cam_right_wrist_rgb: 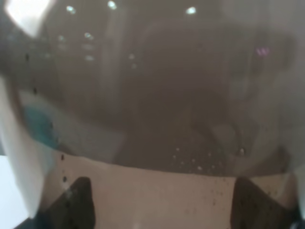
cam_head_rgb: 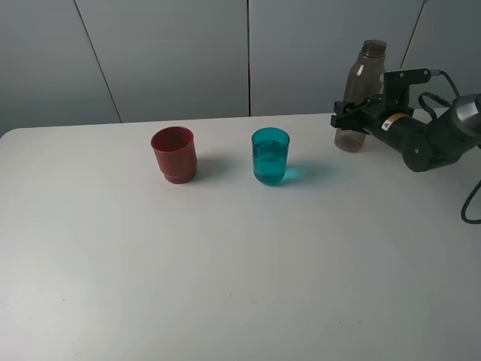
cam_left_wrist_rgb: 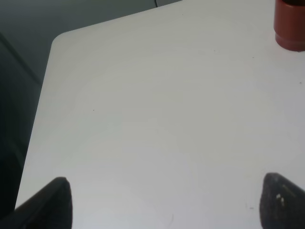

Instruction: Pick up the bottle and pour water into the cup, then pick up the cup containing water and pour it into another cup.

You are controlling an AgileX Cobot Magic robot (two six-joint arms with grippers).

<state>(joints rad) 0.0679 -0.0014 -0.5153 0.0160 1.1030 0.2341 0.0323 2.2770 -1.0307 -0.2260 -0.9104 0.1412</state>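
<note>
At upper right, by table (cam_head_rgb: 225,271) back edge, R gripper (cam_head_rgb: 352,120) clamps upright bottle (cam_head_rgb: 366,71); L gripper (cam_left_wrist_rgb: 169,202) jaws wide, empty-handed; teal cup (cam_head_rgb: 270,158) and red cup (cam_head_rgb: 174,154) apart, upper center.

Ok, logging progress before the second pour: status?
Right gripper shut on bottle, upright. Left gripper open over bare table. Teal cup holds water; red cup stands apart. Nothing between them.
</note>
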